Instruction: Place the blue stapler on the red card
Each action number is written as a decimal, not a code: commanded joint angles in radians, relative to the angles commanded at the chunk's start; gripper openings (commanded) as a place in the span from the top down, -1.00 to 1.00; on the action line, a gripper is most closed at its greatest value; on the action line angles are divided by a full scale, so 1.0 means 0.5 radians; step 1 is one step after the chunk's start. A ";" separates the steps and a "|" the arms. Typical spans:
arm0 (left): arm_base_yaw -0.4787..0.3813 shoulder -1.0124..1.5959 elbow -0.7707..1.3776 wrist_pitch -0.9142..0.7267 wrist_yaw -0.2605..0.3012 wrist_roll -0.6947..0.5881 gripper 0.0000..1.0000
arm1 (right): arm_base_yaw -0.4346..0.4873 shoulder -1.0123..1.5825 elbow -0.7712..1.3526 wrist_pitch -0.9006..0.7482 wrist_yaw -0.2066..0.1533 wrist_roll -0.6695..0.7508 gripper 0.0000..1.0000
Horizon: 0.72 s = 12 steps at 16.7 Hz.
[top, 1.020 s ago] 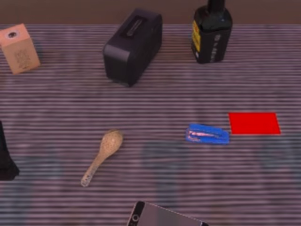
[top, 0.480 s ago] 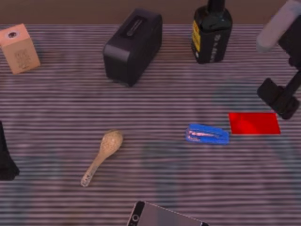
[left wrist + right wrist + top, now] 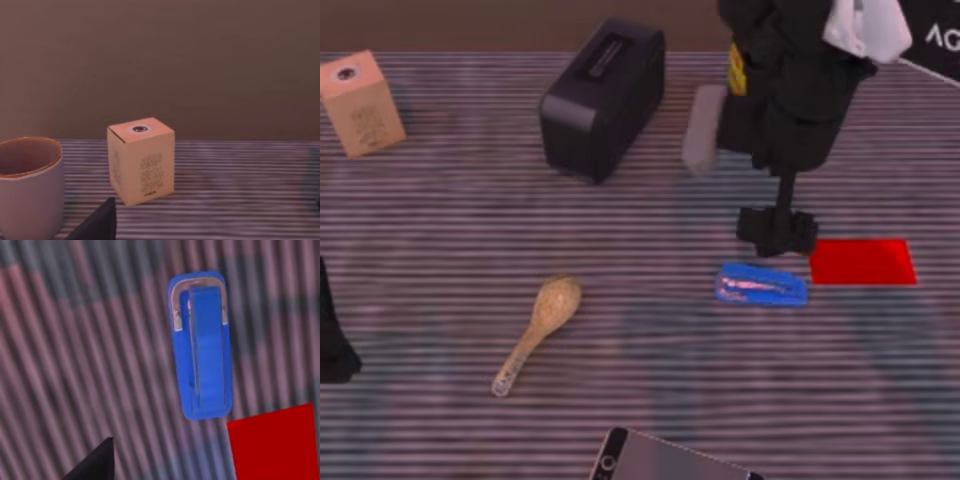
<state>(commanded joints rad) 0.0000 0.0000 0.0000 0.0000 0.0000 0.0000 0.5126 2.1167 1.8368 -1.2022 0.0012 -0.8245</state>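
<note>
Right gripper (image 3: 776, 230) above blue stapler (image 3: 761, 285); finger state cannot be told.
Red card (image 3: 861, 262) at stapler's 3 o'clock, just apart; only the left wrist view shows a cup (image 3: 29, 187).

My right arm reaches in from about 1 o'clock of the top view, forearm slanting down toward centre-right, wrist pointing straight down at the table. Right gripper (image 3: 777, 232) hangs low there, dark, seen from above; whether it is open I cannot tell. In the right wrist view only one dark fingertip (image 3: 95, 463) shows. My left arm is parked at 9 o'clock; only a dark piece of the left gripper (image 3: 332, 340) shows at the edge.
</note>
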 joint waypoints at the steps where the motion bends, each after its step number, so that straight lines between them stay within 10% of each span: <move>1: 0.000 0.000 0.000 0.000 0.000 0.000 -1.00 | 0.027 0.102 0.109 -0.057 0.001 -0.044 -1.00; 12: 0.000 0.000 0.000 0.000 0.000 0.000 -1.00 | 0.088 0.366 0.340 -0.154 0.004 -0.153 -1.00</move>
<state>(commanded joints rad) 0.0000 0.0000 0.0000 0.0000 0.0000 0.0000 0.5565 2.2997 2.0069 -1.2792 0.0031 -0.9010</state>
